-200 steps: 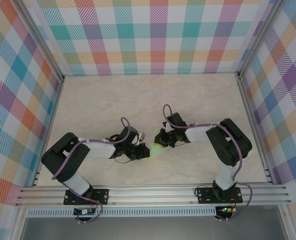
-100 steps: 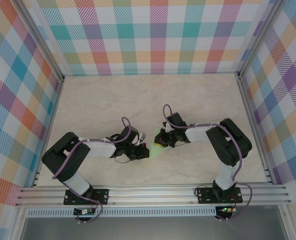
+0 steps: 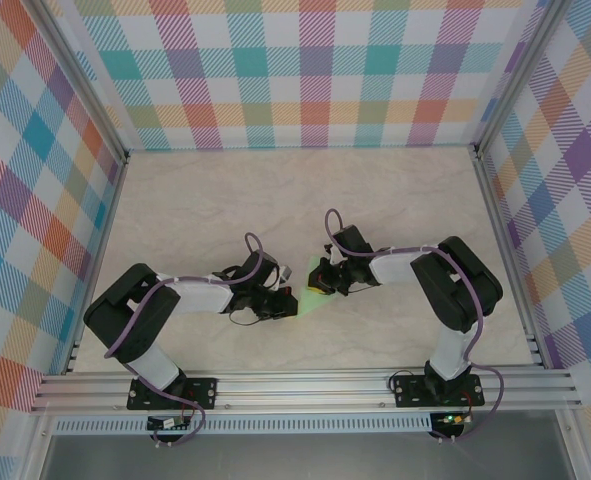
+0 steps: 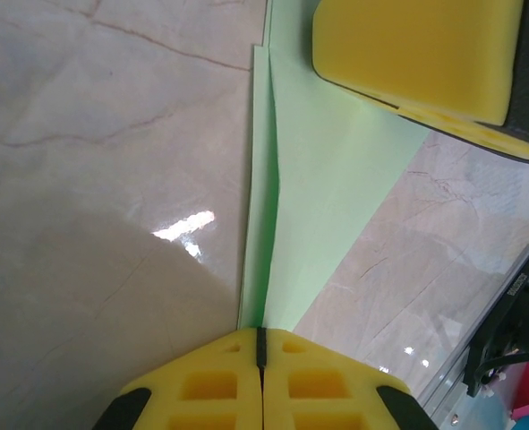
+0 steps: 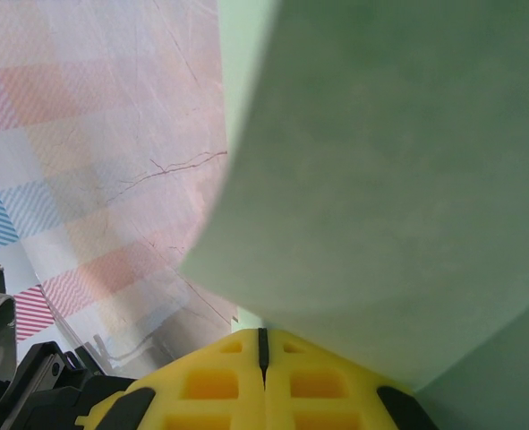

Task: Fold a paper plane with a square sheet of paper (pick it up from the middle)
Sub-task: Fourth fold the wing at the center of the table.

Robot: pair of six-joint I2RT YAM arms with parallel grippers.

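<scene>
Centrally on the pale marbled worktop [image 3: 275, 200], the square sheet of paper [image 3: 311, 300] lies between the two arms, folded to a pointed, pale-green wedge and plain on every face that shows. From the left wrist, the paper [image 4: 327, 206] rests flat with one long crease running down its length and narrowing towards the left end effector [image 4: 260, 345], whose yellow foam fingers [image 4: 210, 385] are pressed fully together right at the paper's tip; whether the tip is pinched between them or merely lies under them cannot be told. At the far, wider end, a yellow pad of the right end effector [image 4: 416, 54] sits on the paper. From the right wrist, the right end effector [image 5: 262, 345] is likewise closed tight, and the green sheet [image 5: 389, 179] rises from its fingertips as a curved flap, gripped there. From above, the left end effector [image 3: 293, 303] and right end effector [image 3: 320, 283] nearly meet over the paper. Plaid-patterned walls [image 3: 315, 70] enclose the worktop, and an aluminium rail [image 3: 305, 385] carries both arm bases.
</scene>
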